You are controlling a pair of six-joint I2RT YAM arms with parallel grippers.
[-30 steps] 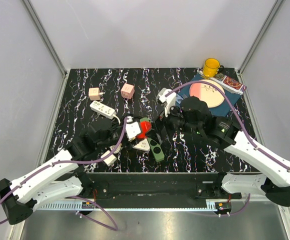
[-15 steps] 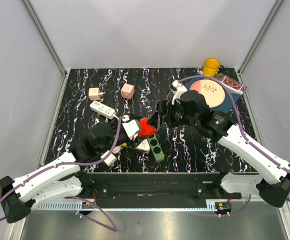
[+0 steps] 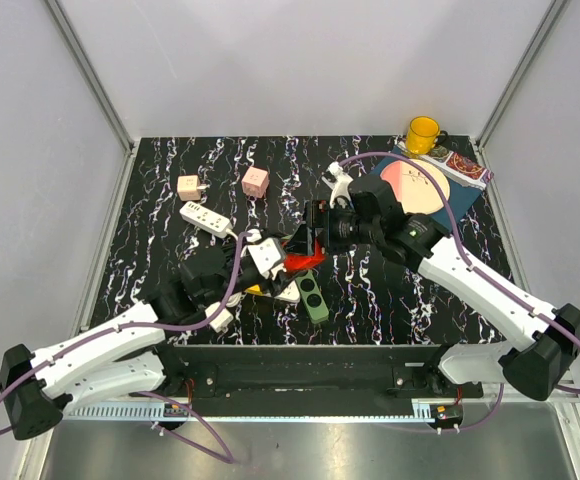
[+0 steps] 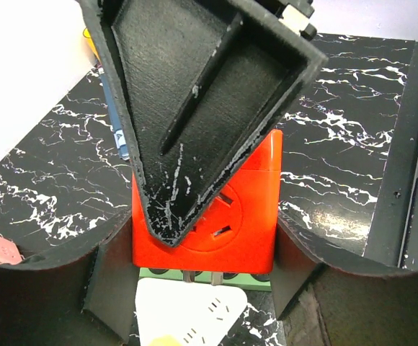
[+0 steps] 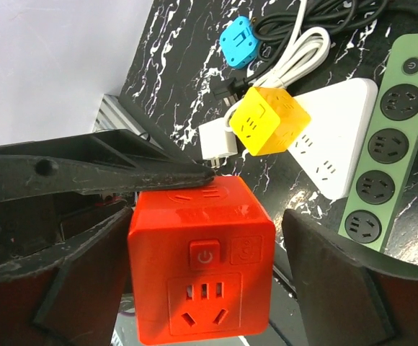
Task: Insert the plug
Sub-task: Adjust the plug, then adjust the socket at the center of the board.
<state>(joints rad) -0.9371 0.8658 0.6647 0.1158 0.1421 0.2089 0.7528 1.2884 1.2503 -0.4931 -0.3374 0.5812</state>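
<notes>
The red cube plug adapter [image 4: 245, 209] hung above the black marbled surface [image 3: 400, 300], clamped in the left gripper [image 4: 203, 268]. The right gripper [image 5: 205, 281] straddled it, jaws apart. Only the right wrist view showed its power button [image 5: 205, 255], with a yellow cube adapter [image 5: 269, 121] and a green power strip [image 5: 385, 130] beyond it. In the left wrist view, the right gripper's black finger [image 4: 194, 86] hid the adapter's top.

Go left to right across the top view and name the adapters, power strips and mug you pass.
pink adapter → white strip → white adapter → pink cube → yellow cube → second white strip → red cube → green strip → yellow mug
</notes>
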